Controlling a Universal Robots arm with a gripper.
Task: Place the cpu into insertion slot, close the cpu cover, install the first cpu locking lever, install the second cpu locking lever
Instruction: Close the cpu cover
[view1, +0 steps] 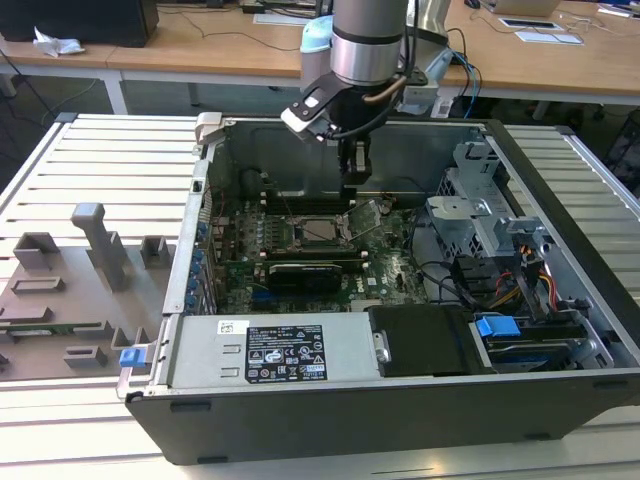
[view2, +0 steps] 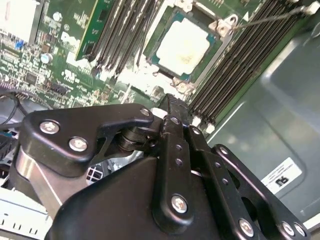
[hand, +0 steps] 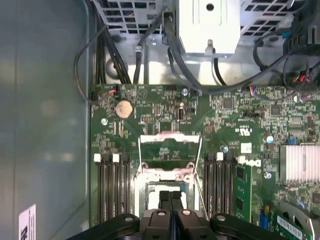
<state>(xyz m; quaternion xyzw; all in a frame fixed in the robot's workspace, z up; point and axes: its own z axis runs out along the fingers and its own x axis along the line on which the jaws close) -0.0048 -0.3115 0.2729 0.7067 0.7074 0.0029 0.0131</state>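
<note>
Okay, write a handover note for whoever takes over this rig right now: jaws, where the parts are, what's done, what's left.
Gripper: jaws shut, holding nothing, hovering over the socket.
Cpu: lying in the insertion slot.
Cpu cover: flipped open, tilted up off the slot.
Done: cpu placed.
Left: cover not yet closed, both locking levers not yet latched.

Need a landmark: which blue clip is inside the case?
The blue clip at the exterior view's right; the other blue clip sits outside the case.
</note>
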